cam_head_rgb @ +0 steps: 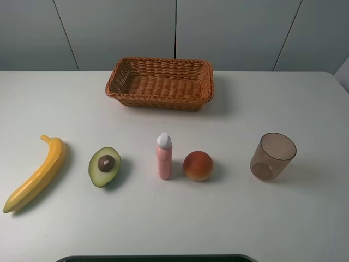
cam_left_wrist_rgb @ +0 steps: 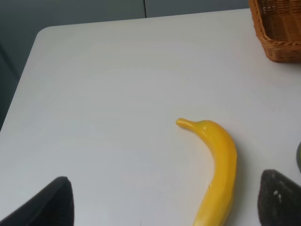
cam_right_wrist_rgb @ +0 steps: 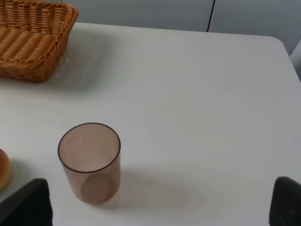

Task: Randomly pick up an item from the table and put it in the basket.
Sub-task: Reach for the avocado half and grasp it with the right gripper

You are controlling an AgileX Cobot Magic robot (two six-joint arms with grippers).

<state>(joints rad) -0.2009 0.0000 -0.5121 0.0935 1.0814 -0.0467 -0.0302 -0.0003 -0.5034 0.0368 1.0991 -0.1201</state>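
Note:
The halved avocado (cam_head_rgb: 104, 166) lies cut side up on the white table (cam_head_rgb: 245, 218), left of centre, with its brown pit showing. A dark sliver of it shows at the edge of the left wrist view (cam_left_wrist_rgb: 299, 157). The empty wicker basket (cam_head_rgb: 163, 101) stands at the back centre and also shows in the left wrist view (cam_left_wrist_rgb: 280, 33) and the right wrist view (cam_right_wrist_rgb: 51, 52). My left gripper (cam_left_wrist_rgb: 160, 193) is open above the table near the banana. My right gripper (cam_right_wrist_rgb: 157, 200) is open near the cup. Neither gripper shows in the exterior view.
A yellow banana (cam_head_rgb: 38, 173) lies at the far left and shows in the left wrist view (cam_left_wrist_rgb: 216, 174). A pink bottle (cam_head_rgb: 164, 155), a peach (cam_head_rgb: 198, 165) and a translucent brown cup (cam_head_rgb: 272, 156) stand in a row right of the avocado. The cup also shows in the right wrist view (cam_right_wrist_rgb: 90, 162).

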